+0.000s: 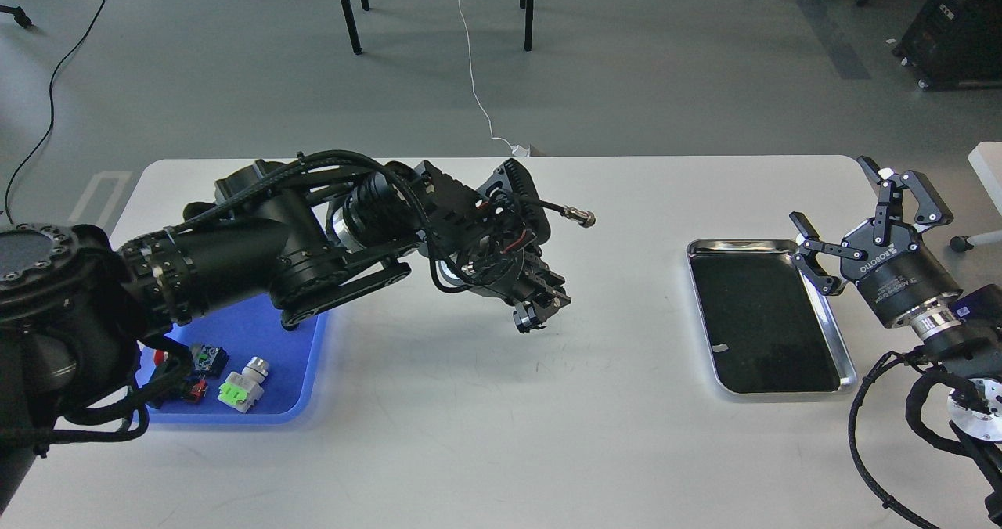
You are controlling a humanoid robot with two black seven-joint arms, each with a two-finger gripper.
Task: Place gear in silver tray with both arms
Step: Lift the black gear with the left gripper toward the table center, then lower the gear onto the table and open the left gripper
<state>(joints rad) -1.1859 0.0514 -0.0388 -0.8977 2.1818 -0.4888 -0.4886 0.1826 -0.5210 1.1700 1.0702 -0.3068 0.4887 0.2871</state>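
The silver tray [763, 318] lies on the right side of the white table and holds nothing but a small pale speck. My right gripper [830, 191] is open and empty, just past the tray's far right corner, with its fingers pointing up and away. My left arm reaches across the middle of the table, and my left gripper [540, 314] hangs a little above the bare tabletop, well left of the tray. Its fingers are dark and close together, so I cannot tell whether they hold anything. The gear is hidden from view.
A blue plastic tray [258, 333] sits at the left, mostly covered by my left arm. It holds a green and white switch [241, 388] and a red and black button part [188, 361]. A cable with a metal plug [583, 217] sticks out of my left wrist.
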